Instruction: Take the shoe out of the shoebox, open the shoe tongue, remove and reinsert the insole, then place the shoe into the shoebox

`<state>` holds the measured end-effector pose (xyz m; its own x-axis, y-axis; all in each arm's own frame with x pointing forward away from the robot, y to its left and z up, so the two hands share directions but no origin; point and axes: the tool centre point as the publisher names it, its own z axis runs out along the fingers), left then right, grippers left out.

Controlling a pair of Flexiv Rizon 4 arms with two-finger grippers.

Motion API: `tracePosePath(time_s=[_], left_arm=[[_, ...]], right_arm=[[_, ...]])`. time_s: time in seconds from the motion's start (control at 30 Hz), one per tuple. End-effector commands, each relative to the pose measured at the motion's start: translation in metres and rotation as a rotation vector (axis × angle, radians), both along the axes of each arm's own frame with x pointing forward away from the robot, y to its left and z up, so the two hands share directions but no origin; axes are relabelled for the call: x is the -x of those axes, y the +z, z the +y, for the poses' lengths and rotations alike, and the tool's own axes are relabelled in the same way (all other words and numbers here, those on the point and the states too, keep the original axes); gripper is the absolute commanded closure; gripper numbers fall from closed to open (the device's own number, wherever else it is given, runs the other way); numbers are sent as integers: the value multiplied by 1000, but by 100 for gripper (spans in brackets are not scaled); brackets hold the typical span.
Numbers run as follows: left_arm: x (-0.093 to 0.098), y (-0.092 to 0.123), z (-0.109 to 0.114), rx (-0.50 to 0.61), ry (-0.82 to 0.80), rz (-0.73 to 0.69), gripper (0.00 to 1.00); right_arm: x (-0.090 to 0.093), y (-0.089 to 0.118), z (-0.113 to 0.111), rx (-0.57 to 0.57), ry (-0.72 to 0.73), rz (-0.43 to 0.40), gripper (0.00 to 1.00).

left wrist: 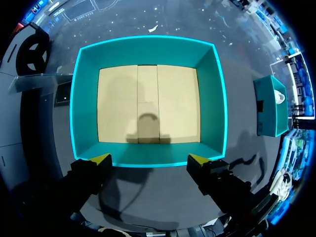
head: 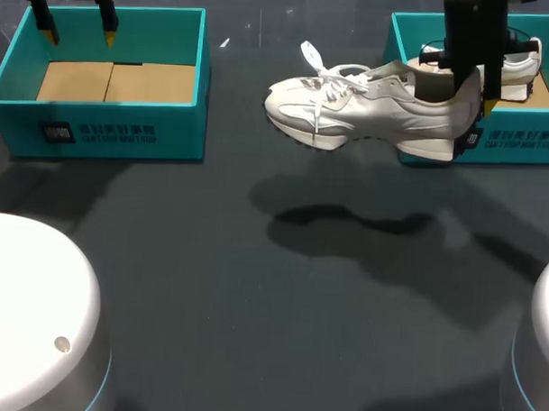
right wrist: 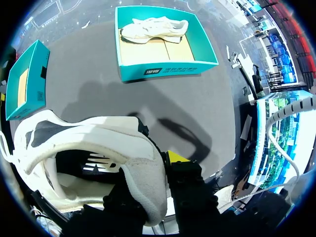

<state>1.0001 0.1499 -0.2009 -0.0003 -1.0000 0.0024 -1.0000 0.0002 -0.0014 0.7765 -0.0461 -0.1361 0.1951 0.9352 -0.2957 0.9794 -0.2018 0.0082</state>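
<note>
The shoe (head: pixel 350 113) looks like smooth white leather with cloth laces (head: pixel 338 78). The far-left shoebox (head: pixel 178 130) is matt teal cardboard, and the dark surface (head: pixel 209 284) looks smooth.

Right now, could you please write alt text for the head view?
The right gripper holds a white shoe by its heel above the table, near a teal shoebox containing a second shoe. The left gripper hangs open over the other, empty shoebox.

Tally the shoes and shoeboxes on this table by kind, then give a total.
White shoes: 2 (held shoe, boxed shoe)
Teal shoeboxes: 2 (left shoebox, right shoebox)
Total: 4
</note>
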Motion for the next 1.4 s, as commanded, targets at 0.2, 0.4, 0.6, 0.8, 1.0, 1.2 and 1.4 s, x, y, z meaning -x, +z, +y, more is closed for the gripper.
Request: tracePosePath(time_s=[0.2,0.4,0.6,0.8,1.0,1.2,1.4], left_arm=[[0,0,0,-1,0,1,0],[0,0,0,-1,0,1,0],[0,0,0,-1,0,1,0],[0,0,0,-1,0,1,0],[0,0,0,-1,0,1,0],[0,0,0,-1,0,1,0],[0,0,0,-1,0,1,0]], right_arm=[[1,1,-2,-5,0,-3,100],[23,-20,18,42,23,18,100],[58,-43,44,55,56,-33,100],[83,-71,66,37,63,-63,100],[100,-92,84,27,84,-61,100],[100,-92,84,27,84,-61,100],[100,-92,84,27,84,-61,100]])
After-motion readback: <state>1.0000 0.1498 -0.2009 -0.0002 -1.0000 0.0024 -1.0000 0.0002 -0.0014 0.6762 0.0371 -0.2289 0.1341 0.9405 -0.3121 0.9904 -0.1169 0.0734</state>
